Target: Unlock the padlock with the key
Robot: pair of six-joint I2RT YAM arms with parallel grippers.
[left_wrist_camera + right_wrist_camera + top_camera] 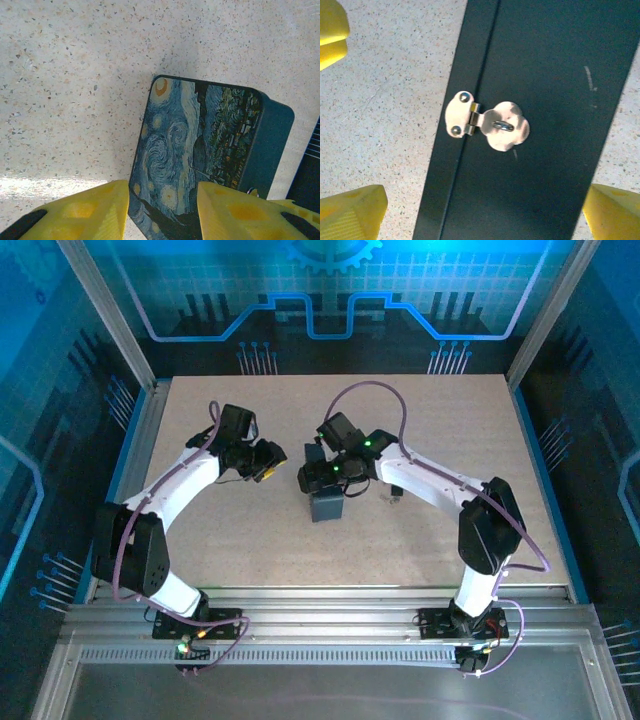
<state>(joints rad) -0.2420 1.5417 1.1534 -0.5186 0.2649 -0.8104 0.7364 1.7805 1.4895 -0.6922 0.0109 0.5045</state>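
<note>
Currently on your bench: two grippers, one tin, one small lock

1. Left gripper [266, 462]. You find it left of centre on the speckled table [450, 410], pointing right toward the tin. From its wrist camera, the yellow fingers [85, 212] stand partly apart with nothing clamped between them. The tin's painted face shows beyond the gap.

2. Tin [325, 508]. Dark blue, rectangular, swirl-patterned. It stands on edge near the table's centre. The painted face [200, 135] is turned toward your left gripper, and the narrow, plain dark side [545, 75] faces up into the right wrist camera.

3. Hasp [487, 122]. Silvery, mounted on that dark side across the lid seam. Its scalloped leaf lies flat over a small staple loop [503, 125].

4. Right gripper [318, 478]. It hangs directly over the tin. Its jaws are spread wide and straddle the dark side, with one yellow finger [350, 212] low on the left and the other low on the right. It holds nothing.

5. Padlock [393, 497]. You can make out only a small dark item lying on the table just right of the tin, under the right forearm and apart from both grippers. It is too small to confirm any detail.
</note>
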